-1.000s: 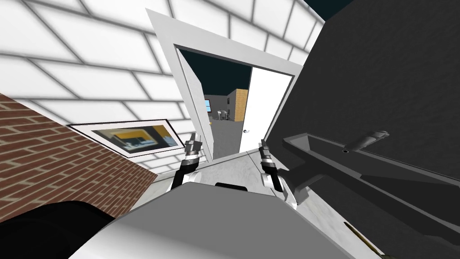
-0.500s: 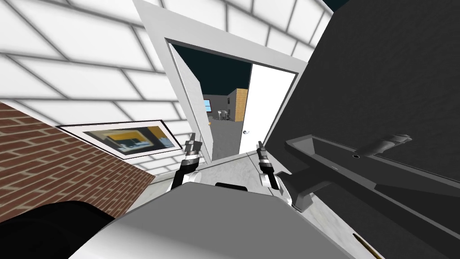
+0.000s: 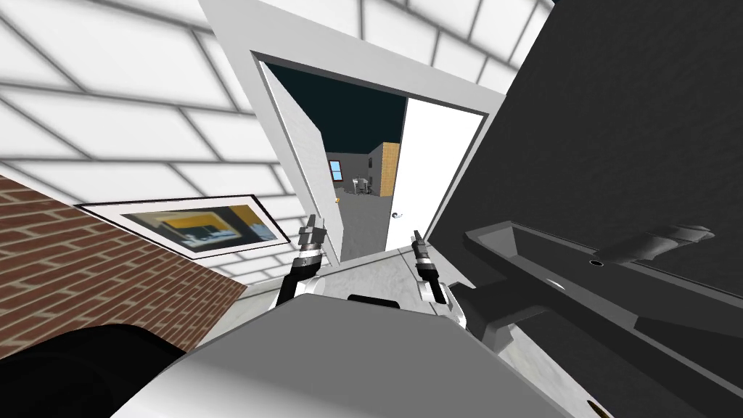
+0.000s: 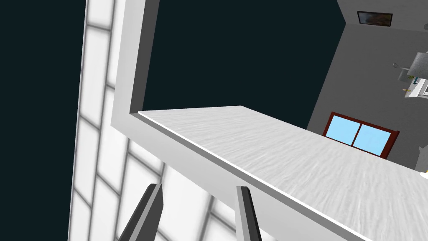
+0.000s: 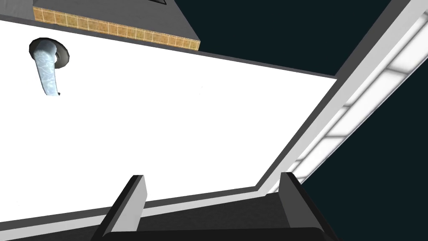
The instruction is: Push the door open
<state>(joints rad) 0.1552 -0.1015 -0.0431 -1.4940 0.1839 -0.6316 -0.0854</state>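
Observation:
A doorway with a pale grey frame [image 3: 232, 58] stands ahead in the head view. Its left leaf [image 3: 305, 174] is grey-white and swung partly inward. The right leaf [image 3: 432, 174] is plain white with a small lever handle [image 3: 397, 215]. My left gripper [image 3: 312, 231] is raised near the left leaf's lower edge, open, and its wrist view shows the grained leaf [image 4: 292, 159] beyond its fingers [image 4: 151, 209]. My right gripper [image 3: 416, 239] points at the white leaf [image 5: 188, 125], open and short of it, with the lever [image 5: 48, 71] off to one side.
A dark counter with a sink basin [image 3: 580, 268] and a faucet [image 3: 653, 243] runs close along my right. A framed picture [image 3: 196, 225] hangs on the tiled wall at left, above brick [image 3: 87, 268]. Through the gap lie a grey room, a window [image 3: 336, 170] and a tan tiled block [image 3: 390, 168].
I have moved closer to the doorway, which looks larger and has shifted left. The sink has slid right. My right gripper sits a little lower and further left.

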